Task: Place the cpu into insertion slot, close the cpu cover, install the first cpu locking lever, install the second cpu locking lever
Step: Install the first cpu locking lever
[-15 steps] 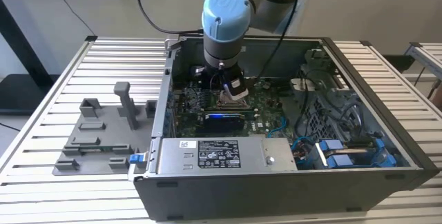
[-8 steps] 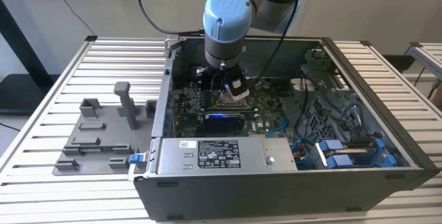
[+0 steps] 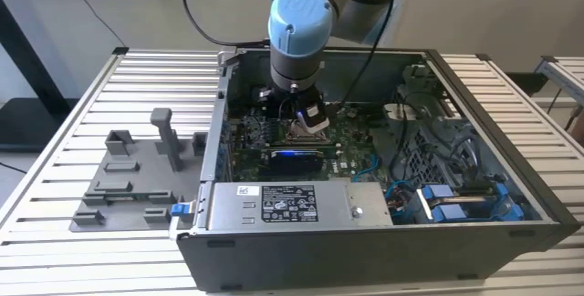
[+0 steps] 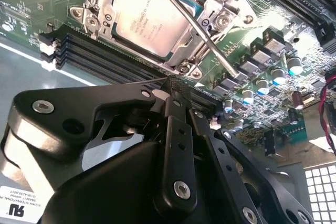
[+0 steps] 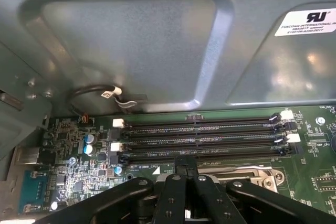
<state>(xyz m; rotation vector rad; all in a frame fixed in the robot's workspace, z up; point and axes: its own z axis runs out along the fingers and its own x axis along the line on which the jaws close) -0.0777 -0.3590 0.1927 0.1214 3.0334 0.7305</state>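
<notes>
The cpu, a flat square chip with a silver top, lies in the insertion slot on the green board. The cpu cover, a silver frame plate, is down around the chip. A thin metal locking lever runs slantwise across the cover; whether it is hooked cannot be told. My gripper is shut with nothing between its fingers, its tip just off the socket's edge, over the memory slots. In the exterior view the gripper reaches down into the open computer case, right over the socket.
Long black memory slots run beside the socket, with the grey case wall behind them. Capacitors stand on the board. The power supply and cables crowd the case. A grey fixture sits on the table outside.
</notes>
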